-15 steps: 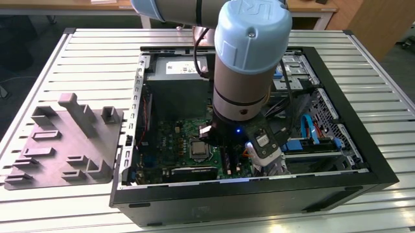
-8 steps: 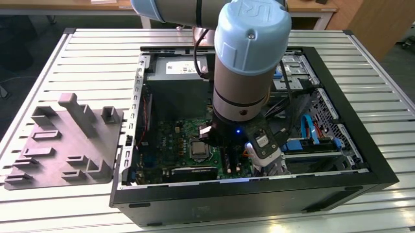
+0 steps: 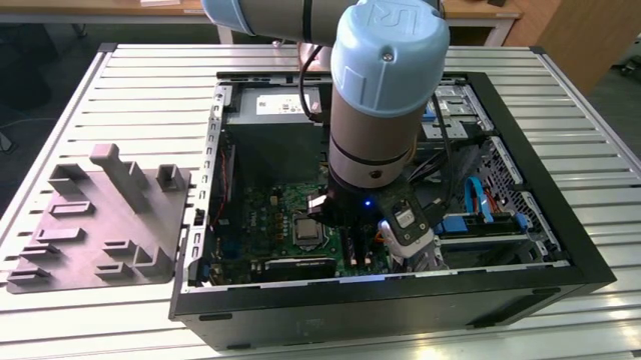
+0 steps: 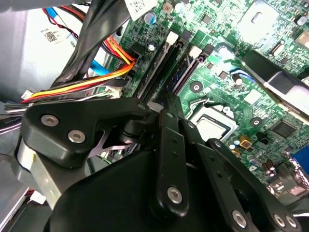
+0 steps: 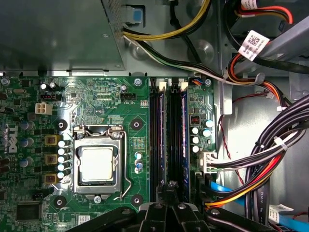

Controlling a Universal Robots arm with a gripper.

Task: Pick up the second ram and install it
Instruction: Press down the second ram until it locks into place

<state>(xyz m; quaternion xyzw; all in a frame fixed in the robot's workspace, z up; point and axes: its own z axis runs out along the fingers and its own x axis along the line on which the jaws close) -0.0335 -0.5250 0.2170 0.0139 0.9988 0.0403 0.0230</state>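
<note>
The install step looks in hand: the black-linked end effector (image 5: pixel 170 193) hangs low over the long black slot rails (image 5: pixel 161 135) of the green motherboard (image 5: pixel 96 106). A dark-blue circuit-board strip, the second ram (image 5: pixel 184 135), stands on edge in the slot just beside its tip. It is not gripped. Judging by this, seating needs a straight, even downward press.
</note>
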